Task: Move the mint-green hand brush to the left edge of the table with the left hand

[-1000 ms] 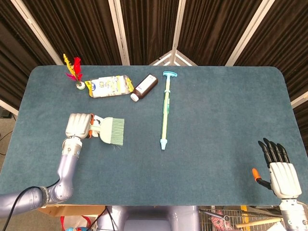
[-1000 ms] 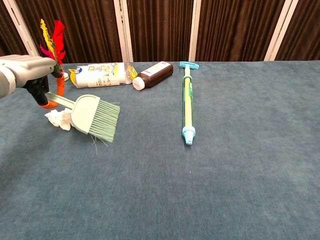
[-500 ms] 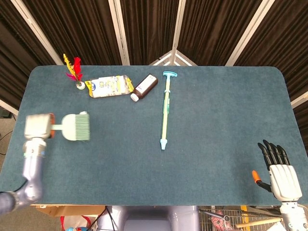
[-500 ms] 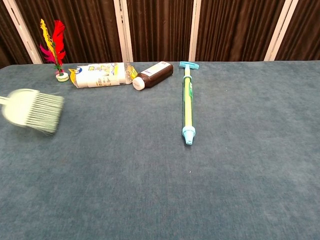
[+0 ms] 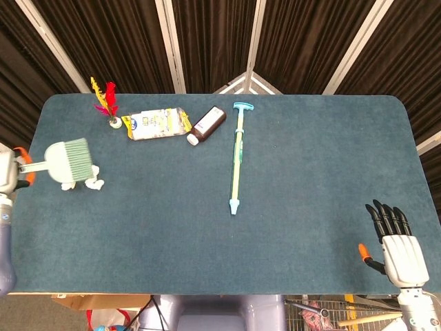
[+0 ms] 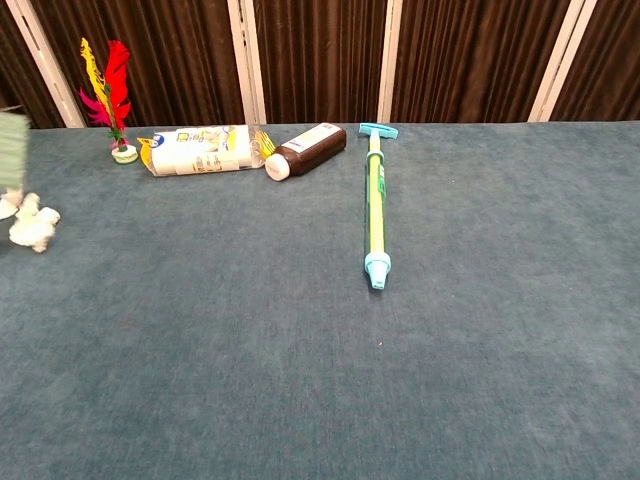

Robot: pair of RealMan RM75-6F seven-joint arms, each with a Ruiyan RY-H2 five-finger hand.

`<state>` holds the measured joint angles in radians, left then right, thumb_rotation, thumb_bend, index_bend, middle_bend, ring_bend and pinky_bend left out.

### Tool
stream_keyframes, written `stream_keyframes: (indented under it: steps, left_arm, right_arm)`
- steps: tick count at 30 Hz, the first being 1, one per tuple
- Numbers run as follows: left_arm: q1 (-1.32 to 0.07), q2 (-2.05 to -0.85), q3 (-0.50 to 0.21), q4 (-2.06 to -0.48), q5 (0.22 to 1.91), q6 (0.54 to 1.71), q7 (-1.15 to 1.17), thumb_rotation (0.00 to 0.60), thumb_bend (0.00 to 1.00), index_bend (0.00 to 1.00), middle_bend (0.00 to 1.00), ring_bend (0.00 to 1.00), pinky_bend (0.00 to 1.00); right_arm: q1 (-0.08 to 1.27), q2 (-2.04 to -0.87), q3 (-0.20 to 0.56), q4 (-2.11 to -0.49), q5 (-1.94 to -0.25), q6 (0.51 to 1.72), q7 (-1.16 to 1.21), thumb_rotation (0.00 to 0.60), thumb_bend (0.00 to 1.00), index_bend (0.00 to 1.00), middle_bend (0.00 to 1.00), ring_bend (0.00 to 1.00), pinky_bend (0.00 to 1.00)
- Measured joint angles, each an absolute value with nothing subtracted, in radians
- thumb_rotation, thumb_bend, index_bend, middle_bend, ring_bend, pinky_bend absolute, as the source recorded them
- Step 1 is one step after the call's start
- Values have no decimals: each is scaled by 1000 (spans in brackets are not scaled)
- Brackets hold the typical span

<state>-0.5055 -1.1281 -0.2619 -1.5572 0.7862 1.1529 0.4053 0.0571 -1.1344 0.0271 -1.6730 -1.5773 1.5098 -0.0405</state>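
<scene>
The mint-green hand brush (image 5: 69,159) hangs over the table's far left part, bristles pointing right. My left hand (image 5: 7,172) grips its handle at the left frame edge, partly cut off. In the chest view only a sliver of the brush (image 6: 11,148) shows at the left border, and the left hand is out of that frame. My right hand (image 5: 396,245) is over the table's near right corner, empty, with its fingers spread.
A crumpled white scrap (image 5: 81,185) lies under the brush, also visible as the white scrap (image 6: 32,226). At the back stand a feathered shuttlecock (image 5: 108,103), a white packet (image 5: 155,123), a brown bottle (image 5: 207,124) and a long teal-yellow stick (image 5: 237,157).
The left hand carried the brush leftward from the left-centre area to the table's left edge. The white scrap now lies farther left too. The right hand stayed put.
</scene>
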Motion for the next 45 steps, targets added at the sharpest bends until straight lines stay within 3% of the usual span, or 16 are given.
stream_keyframes:
  steps: [8, 18, 33, 40, 45]
  left_arm:
    - [-571, -1244, -244, -1616, 806, 1165, 536, 600, 749, 783, 1000, 1000, 1000]
    - [-629, -1403, -202, -1445, 722, 1154, 664, 600, 749, 783, 1000, 1000, 1000]
    - [-486, -1255, -146, -1247, 663, 1082, 522, 600, 749, 783, 1000, 1000, 1000]
    - [-442, -1204, -169, -1216, 713, 1075, 355, 600, 749, 783, 1000, 1000, 1000]
    - [-420, -1171, -199, -1286, 828, 1120, 213, 600, 749, 783, 1000, 1000, 1000]
  right_arm:
    - [56, -1129, 30, -1668, -1566, 1507, -20, 600, 376, 0, 0, 0, 0]
    - [51, -1125, 29, -1668, -1561, 1509, -15, 600, 375, 0, 0, 0, 0]
    - [47, -1128, 24, -1676, -1572, 1515, -43, 600, 376, 0, 0, 0, 0]
    - [49, -1135, 27, -1674, -1572, 1515, -58, 600, 375, 0, 0, 0, 0]
    - [49, -1137, 29, -1672, -1573, 1518, -59, 600, 375, 0, 0, 0, 0]
